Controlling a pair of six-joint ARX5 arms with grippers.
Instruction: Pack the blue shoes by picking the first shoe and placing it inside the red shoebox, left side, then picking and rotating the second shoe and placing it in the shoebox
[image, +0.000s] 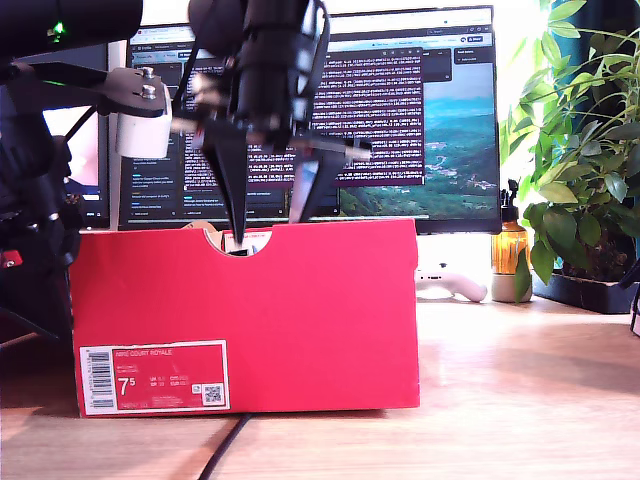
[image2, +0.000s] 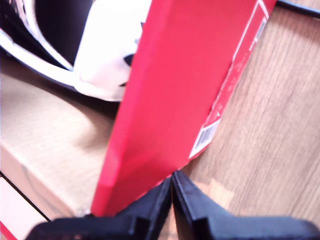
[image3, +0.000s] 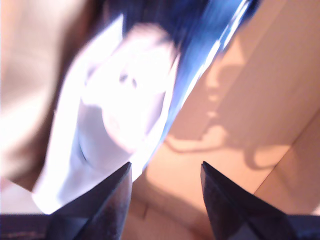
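Red shoebox (image: 300, 300): one blue shoe (image3: 130, 100) inside. My second gripper (image3: 165, 172): released, above it. My first gripper (image2: 172, 182): clenched, empty.

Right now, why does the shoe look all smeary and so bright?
In the second wrist view the blue shoe is motion-blurred and its white heel glares out, with arm shadows on the cardboard; the first wrist view is softly blurred; the exterior view is backlit by the monitor.

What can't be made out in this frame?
- Inside of the red shoebox: exterior view, hidden by its front wall.
- Number of shoes packed: the second wrist view shows one blue shoe, motion-blurred.
- My first gripper: fingers together beside the box wall; no arm in the exterior view can be matched to it.
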